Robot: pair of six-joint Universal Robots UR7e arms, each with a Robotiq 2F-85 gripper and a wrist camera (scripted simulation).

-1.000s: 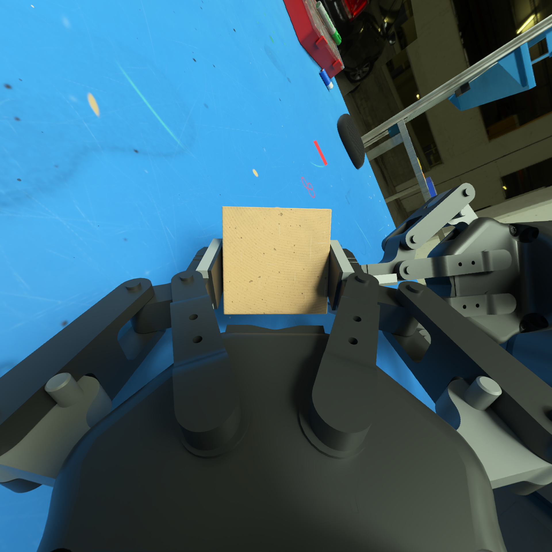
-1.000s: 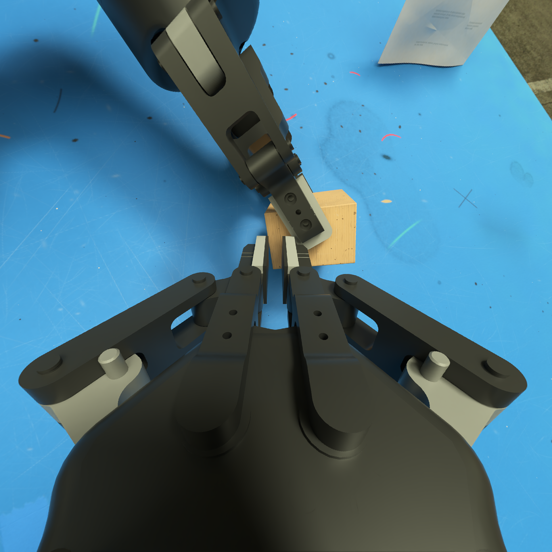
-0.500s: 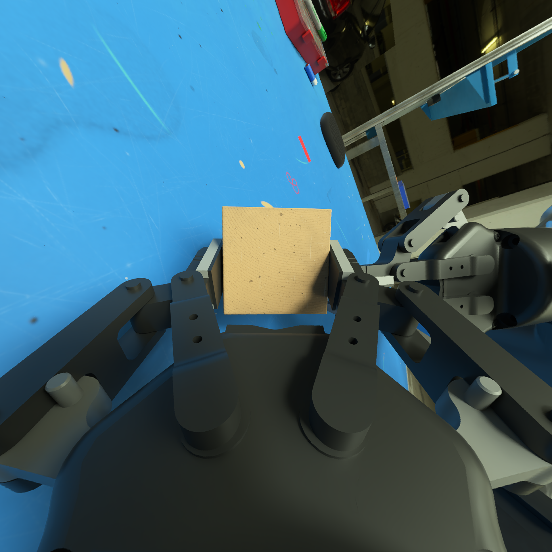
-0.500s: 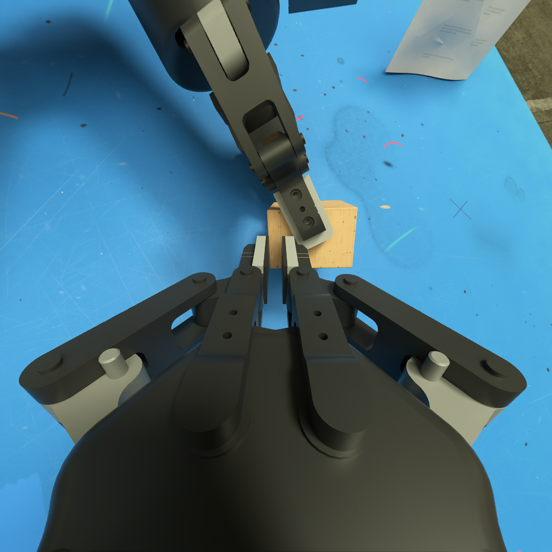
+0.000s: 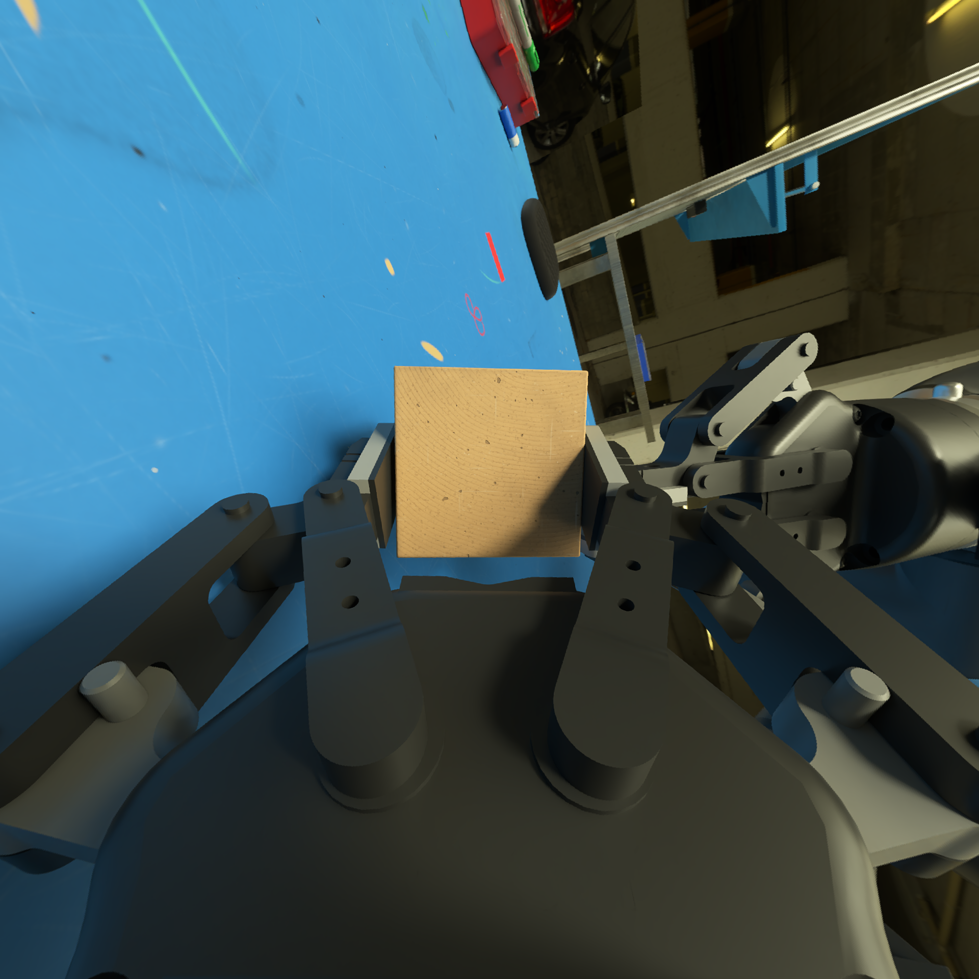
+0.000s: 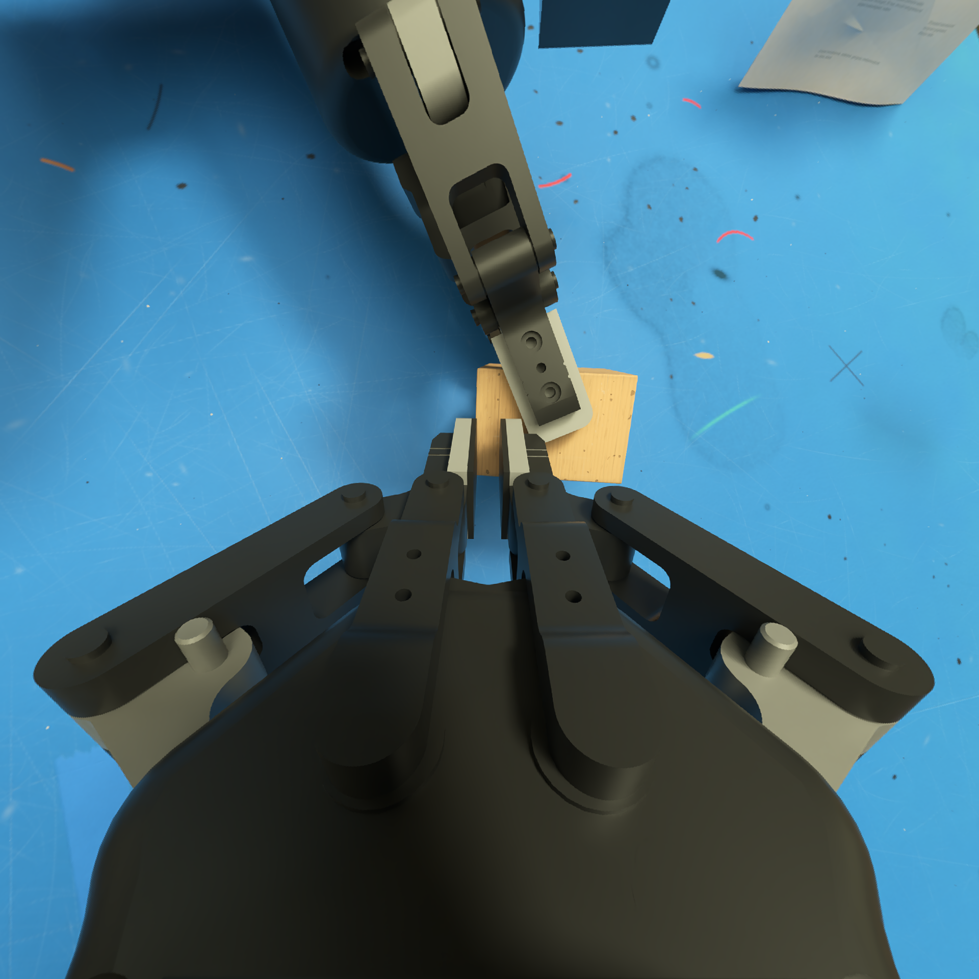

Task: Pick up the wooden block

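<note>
1. Wooden block (image 5: 490,461): square, pale, speckled grain, pinched between left gripper (image 5: 490,477) pads.
2. Right gripper (image 6: 487,450): fingers nearly together, empty, at block's 6 o'clock.
3. Blue table (image 5: 185,318): scratched, flecked.

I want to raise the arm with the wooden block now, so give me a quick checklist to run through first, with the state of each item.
1. Left gripper shut on the wooden block: ok, a pad sits flat on each side face.
2. Block square between the pads, not tilted: ok.
3. Block clear of the blue table: cannot tell.
4. Right gripper empty: ok, nearly closed on nothing.
5. Right gripper clear of the block: cannot tell; its tips sit very near the block's front in its own wrist view.
6. Paper sheet and red case away from the block: ok.
</note>
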